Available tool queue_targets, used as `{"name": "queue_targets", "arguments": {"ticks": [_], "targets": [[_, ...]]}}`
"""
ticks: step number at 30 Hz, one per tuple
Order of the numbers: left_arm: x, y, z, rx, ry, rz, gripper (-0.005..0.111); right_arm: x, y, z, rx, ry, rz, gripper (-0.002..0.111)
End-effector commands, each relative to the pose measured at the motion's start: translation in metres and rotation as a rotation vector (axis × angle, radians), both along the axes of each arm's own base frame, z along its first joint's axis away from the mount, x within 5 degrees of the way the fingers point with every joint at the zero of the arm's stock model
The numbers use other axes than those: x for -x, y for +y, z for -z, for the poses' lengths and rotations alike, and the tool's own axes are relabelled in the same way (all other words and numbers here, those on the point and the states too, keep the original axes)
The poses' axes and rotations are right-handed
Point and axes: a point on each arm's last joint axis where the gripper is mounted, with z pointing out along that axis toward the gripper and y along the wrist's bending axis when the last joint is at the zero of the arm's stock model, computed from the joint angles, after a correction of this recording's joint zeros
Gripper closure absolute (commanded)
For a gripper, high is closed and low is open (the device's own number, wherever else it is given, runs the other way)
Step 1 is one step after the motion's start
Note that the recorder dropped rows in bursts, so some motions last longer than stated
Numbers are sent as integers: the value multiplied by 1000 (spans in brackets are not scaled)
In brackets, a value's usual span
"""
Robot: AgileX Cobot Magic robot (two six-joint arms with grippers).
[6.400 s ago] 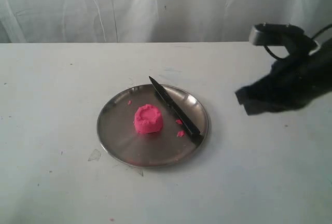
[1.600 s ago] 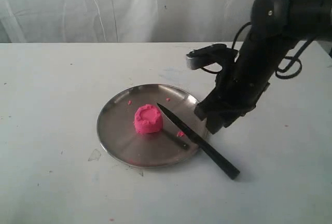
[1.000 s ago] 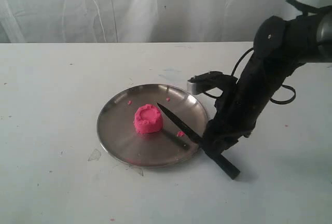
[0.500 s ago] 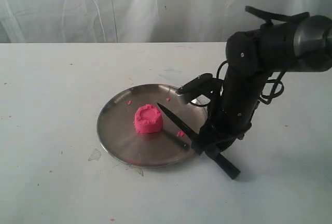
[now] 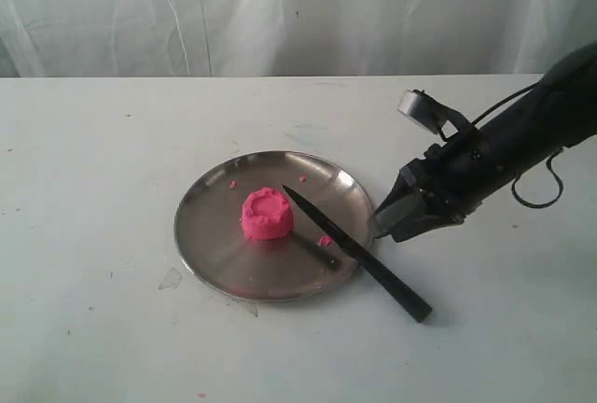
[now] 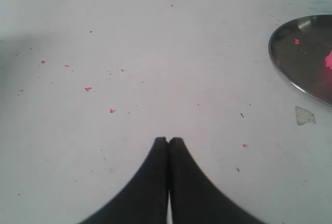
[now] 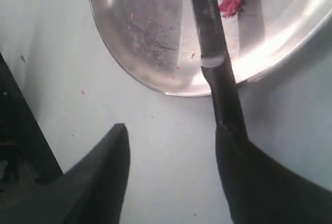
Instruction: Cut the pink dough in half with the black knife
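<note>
A: Left to right, landmark is the round shiny metal plate on the white table. Left of the plate: the left black gripper, fingertips pressed together, nothing between them, idle over bare tabletop flecked with pink crumbs.

B: On the plate?

A: The bright pink stubby dough lump with a dented top sits near the plate's centre, whole, uncut. The slim all-black knife with a pointed blade lies slanted, tip beside the dough's right side, blade crossing the plate's right rim, handle out on the table.

B: And right of the plate?

A: The right black gripper, about half open, holding nothing. In the wrist view its one finger lies against or over the handle; the other stands well apart. I can't tell whether it touches.

B: Step?

A: Picking up the knife, I judge; cutting not begun. Next calls for straddling the handle, closing firmly, lifting, then setting the blade across the dough's middle.

B: Change from half a second ago?

A: The arm then stood tall over the handle; now it is slung low, reaching in from the plate's right. Knife and dough unmoved.
</note>
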Motion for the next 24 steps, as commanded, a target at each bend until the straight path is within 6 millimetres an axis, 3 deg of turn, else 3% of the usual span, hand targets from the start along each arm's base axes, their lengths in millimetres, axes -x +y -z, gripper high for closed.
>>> {"name": "queue_targets", "arguments": {"ticks": [1,10,24], "targets": [[0,0,0,6,-7,5,107,-2,1,16,-42,-1,-46,54],[0,0,0,6,-7,5,107,-5,2,46,-60,30,-73,53],[0,0,0,6,-7,5,107,-6,2,61,-48,0,-99,53]]}}
